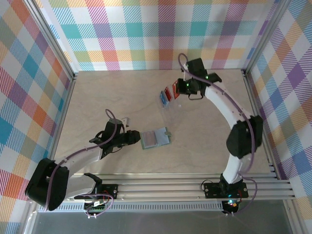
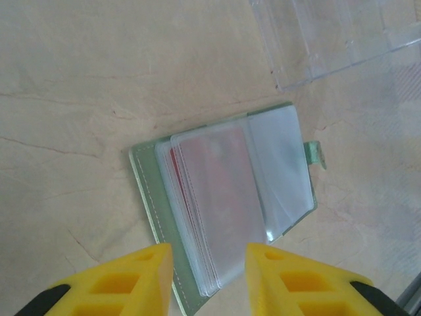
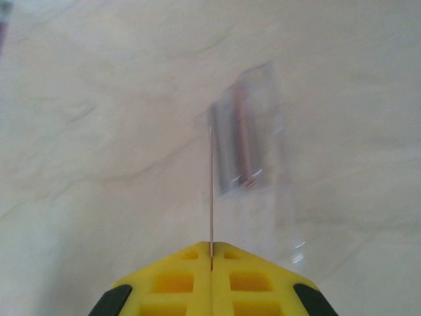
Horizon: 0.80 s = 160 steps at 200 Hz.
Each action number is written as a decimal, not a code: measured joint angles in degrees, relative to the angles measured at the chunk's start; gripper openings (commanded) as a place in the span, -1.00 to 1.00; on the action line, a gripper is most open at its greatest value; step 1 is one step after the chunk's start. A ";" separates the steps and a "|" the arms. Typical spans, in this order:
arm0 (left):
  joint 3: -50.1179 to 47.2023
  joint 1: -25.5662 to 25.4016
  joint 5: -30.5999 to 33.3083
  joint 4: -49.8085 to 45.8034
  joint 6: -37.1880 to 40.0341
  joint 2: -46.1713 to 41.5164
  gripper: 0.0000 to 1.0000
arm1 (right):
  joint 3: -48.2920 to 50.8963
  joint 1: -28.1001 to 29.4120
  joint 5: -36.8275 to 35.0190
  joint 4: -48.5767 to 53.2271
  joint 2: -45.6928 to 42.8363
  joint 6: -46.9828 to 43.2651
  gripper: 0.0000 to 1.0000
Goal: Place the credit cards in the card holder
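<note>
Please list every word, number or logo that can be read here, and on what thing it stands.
No text can be read anywhere.
The open grey-green card holder: a red card behind cloudy sleeves, print blurred.
The red and blue credit cards in the clear plastic tray: too small to read.
The thin card in the right gripper: seen edge-on, no face shows.

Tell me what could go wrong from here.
The right end effector pinches a thin plastic card by one edge above the clear plastic tray; it may pivot or slip in transit. The open grey-green bifold wallet lies unclamped at the left end effector's open fingers, so it may slide when a card pushes into its clear sleeves.
</note>
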<state>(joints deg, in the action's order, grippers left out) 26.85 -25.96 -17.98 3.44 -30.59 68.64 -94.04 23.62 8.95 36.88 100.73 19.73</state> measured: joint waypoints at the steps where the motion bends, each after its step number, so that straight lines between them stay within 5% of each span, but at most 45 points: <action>1: 0.00 -0.02 -0.02 0.00 0.02 0.09 -0.31 | 0.90 0.13 0.44 -0.44 -0.52 0.20 -1.00; 80: 3.08 -2.75 -2.14 1.66 0.33 6.82 -0.50 | 41.42 4.59 20.04 -30.67 -7.96 8.87 -1.00; 160: 6.16 -3.67 -0.28 0.98 1.97 11.91 -0.81 | 46.75 5.73 26.18 -47.74 -1.97 15.47 -1.00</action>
<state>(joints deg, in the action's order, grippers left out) 33.01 -29.63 -18.26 4.43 -28.62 80.55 -47.29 29.34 35.14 -10.85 98.76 35.20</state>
